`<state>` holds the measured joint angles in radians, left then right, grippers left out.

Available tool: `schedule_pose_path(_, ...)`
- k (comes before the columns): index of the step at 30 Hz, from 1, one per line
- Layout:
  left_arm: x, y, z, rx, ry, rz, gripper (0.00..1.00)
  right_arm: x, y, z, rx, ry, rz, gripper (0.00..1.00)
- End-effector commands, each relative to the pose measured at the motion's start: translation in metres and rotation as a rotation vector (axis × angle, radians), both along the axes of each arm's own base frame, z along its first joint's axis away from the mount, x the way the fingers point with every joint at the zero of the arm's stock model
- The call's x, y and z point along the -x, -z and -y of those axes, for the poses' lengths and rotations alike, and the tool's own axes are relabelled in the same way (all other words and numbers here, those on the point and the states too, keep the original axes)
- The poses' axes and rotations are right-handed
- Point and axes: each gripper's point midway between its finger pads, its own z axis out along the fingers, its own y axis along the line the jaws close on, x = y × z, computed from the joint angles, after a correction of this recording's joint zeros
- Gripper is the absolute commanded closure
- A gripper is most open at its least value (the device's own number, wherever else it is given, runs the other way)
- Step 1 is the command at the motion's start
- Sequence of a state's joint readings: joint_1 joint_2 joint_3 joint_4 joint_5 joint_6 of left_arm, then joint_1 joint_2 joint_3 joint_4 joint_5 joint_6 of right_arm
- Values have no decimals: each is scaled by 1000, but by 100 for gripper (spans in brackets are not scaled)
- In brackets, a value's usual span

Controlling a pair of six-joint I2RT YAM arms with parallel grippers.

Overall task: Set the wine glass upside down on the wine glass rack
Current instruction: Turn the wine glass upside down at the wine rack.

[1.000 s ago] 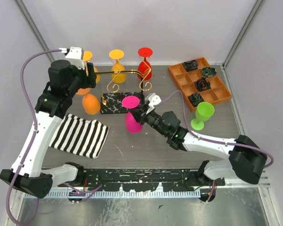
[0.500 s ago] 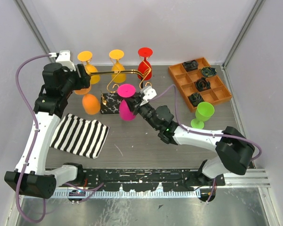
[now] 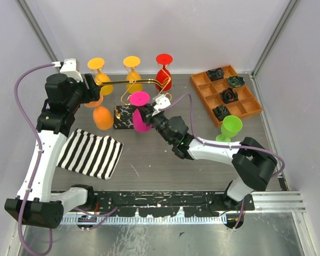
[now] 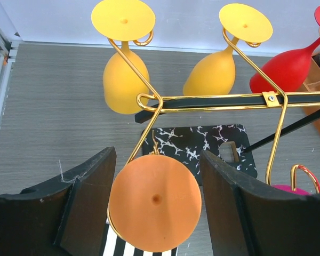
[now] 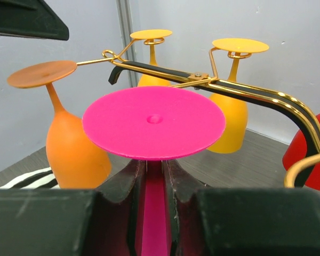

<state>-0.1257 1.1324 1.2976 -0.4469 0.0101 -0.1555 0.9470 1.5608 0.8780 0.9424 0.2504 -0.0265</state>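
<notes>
No writing, label, brand, number or sign can be read on the pink plastic wine glass (image 5: 153, 122), the thin gold metal wine glass rack (image 3: 130, 81) or anything else shown in the three camera views.

Colours being logged: pink glass (image 3: 140, 99), orange glass (image 3: 102, 117), yellow glasses (image 4: 121, 80), red glass (image 3: 164, 77), green glass (image 3: 230, 127). Rack (image 3: 133, 81) is being seen as gold, base (image 3: 125, 116) black-and-white marbled. Cloth (image 3: 90, 152) black-and-white striped, tray (image 3: 246, 110) orange.
</notes>
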Motion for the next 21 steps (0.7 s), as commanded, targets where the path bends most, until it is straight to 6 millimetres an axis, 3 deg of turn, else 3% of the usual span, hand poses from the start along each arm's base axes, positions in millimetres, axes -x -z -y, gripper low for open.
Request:
schedule_pose_path(1, 1, -9, -3, 7, -6, 41, 29, -7, -44, 0, -94, 37, 79, 99)
schedule_pose_path(15, -1, -7, -8, 28, -11, 36, 30, -22, -25, -19, -33, 42, 66, 99)
schedule_pose_path(21, -3, -6, -9, 44, -6, 33, 30, -27, -26, -23, -32, 42, 74, 99)
